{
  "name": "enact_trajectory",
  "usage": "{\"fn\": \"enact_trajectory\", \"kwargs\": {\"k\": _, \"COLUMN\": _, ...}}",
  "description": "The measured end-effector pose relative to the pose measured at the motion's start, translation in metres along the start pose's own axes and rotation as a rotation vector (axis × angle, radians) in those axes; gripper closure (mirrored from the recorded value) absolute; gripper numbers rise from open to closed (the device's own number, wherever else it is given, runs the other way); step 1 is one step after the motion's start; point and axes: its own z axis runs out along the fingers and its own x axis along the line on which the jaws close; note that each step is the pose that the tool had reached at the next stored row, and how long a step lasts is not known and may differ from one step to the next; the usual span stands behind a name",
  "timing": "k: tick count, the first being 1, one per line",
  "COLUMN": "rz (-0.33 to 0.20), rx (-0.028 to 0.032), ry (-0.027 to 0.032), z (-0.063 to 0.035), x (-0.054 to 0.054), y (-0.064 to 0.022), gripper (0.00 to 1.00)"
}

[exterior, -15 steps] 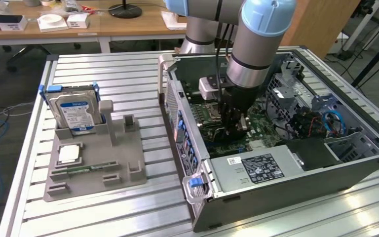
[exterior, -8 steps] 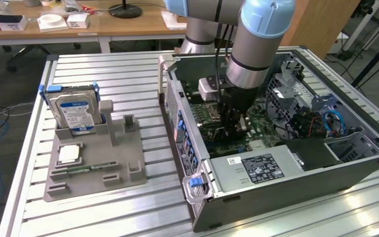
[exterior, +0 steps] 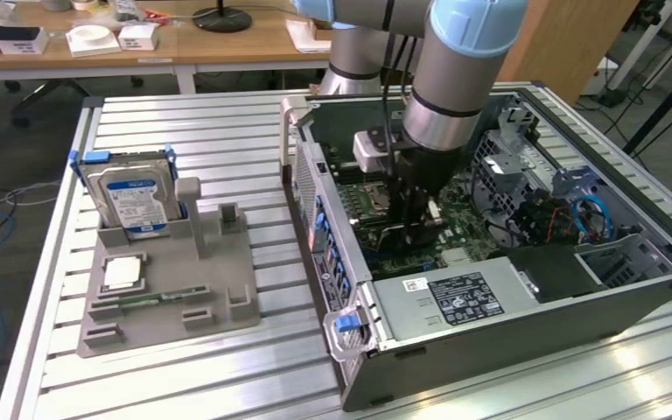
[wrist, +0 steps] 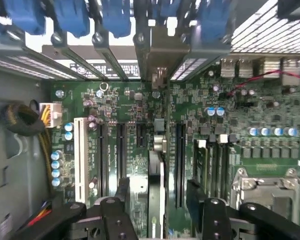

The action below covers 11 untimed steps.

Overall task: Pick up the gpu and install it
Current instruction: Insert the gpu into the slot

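Note:
The gpu (wrist: 157,200) stands on edge on the green motherboard (wrist: 130,115), seen edge-on as a thin dark card running toward the case's rear slot brackets. Its metal bracket end (wrist: 159,75) lies among the rear slots. My gripper (wrist: 158,197) straddles the card and is open, with a gap between each dark finger (wrist: 122,192) and the card's faces. In the exterior view my gripper (exterior: 418,226) reaches straight down into the open computer case (exterior: 488,350), low over the motherboard.
A grey parts holder (exterior: 213,306) on the slatted table, at the exterior view's left, carries a silver hard drive (exterior: 136,199), a square chip (exterior: 122,273) and a memory stick (exterior: 155,298). Inside the case are a CPU socket (wrist: 267,192), a white slot (wrist: 81,160) and cables (exterior: 587,219).

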Motion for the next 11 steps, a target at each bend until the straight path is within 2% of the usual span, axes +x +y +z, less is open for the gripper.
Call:
{"fn": "enact_trajectory", "kwargs": {"k": 4, "rz": 0.0, "rx": -0.0003, "ry": 0.0, "z": -0.0181, "x": 0.0, "y": 0.0, "gripper": 0.43}}
{"fn": "enact_trajectory", "kwargs": {"k": 5, "rz": 0.0, "rx": -0.0002, "ry": 0.0, "z": -0.0201, "x": 0.0, "y": 0.0, "gripper": 0.43}}
{"fn": "enact_trajectory", "kwargs": {"k": 8, "rz": 0.0, "rx": 0.0, "ry": -0.0002, "z": -0.0201, "x": 0.0, "y": 0.0003, "gripper": 0.44}}
{"fn": "enact_trajectory", "kwargs": {"k": 10, "rz": 0.0, "rx": -0.0001, "ry": 0.0, "z": -0.0202, "x": 0.0, "y": 0.0003, "gripper": 0.57}}
{"fn": "enact_trajectory", "kwargs": {"k": 11, "rz": 0.0, "rx": -0.0001, "ry": 0.0, "z": -0.0202, "x": 0.0, "y": 0.0004, "gripper": 0.57}}
